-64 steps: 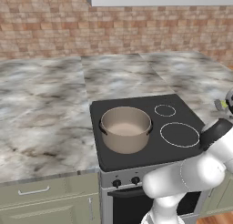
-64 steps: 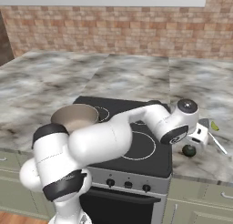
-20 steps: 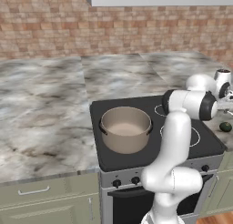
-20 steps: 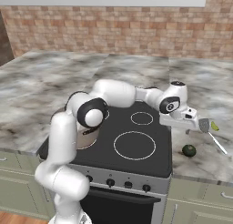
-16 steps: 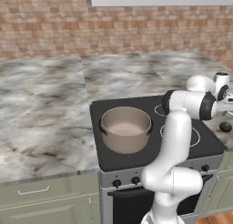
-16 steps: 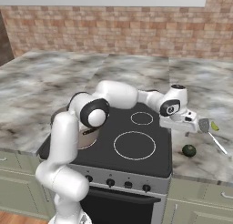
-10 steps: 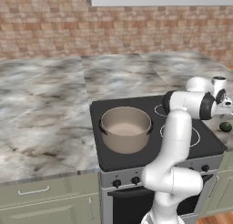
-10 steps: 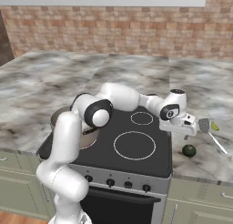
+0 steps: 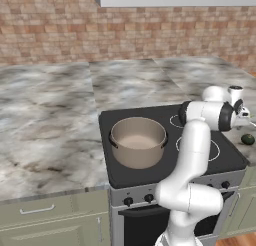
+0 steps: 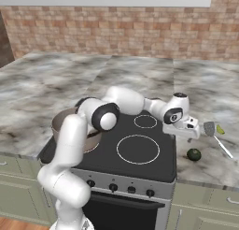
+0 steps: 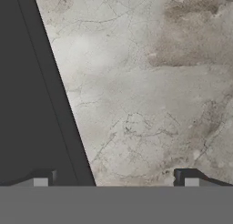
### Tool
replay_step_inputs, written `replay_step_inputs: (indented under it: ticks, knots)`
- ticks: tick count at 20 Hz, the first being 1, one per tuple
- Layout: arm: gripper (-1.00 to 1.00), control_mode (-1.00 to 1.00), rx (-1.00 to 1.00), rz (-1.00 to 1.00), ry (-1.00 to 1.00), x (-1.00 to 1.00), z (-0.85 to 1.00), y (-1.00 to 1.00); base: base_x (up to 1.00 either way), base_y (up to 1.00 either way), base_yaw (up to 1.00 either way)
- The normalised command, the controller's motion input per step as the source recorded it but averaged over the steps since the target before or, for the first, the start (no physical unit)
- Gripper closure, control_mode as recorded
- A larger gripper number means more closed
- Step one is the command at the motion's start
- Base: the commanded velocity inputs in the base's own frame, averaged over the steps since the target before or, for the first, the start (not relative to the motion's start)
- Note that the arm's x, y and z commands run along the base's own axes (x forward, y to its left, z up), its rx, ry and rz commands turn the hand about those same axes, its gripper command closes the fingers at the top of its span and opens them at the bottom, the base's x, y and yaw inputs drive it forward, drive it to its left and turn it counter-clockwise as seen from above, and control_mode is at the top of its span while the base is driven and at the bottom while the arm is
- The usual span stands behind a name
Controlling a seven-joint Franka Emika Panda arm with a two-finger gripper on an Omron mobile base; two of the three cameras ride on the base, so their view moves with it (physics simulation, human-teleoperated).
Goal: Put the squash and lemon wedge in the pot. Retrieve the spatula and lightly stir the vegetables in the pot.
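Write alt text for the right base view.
The white arm reaches right across a black stove, its open gripper above the marble counter near a spatula, a lemon wedge and a dark green squash. The pot sits partly hidden behind the arm.
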Motion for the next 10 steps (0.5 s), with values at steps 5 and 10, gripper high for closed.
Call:
replay_step_inputs:
  ticks: [5, 10]
  knots:
    - [-1.0, -1.0, 0.0, 0.0, 0.0, 0.38, 0.0, 0.0, 0.0, 0.0, 0.0]
    - [-1.0, -1.0, 0.0, 0.0, 0.0, 0.34, 0.0, -0.07, 0.0, 0.0, 0.0]
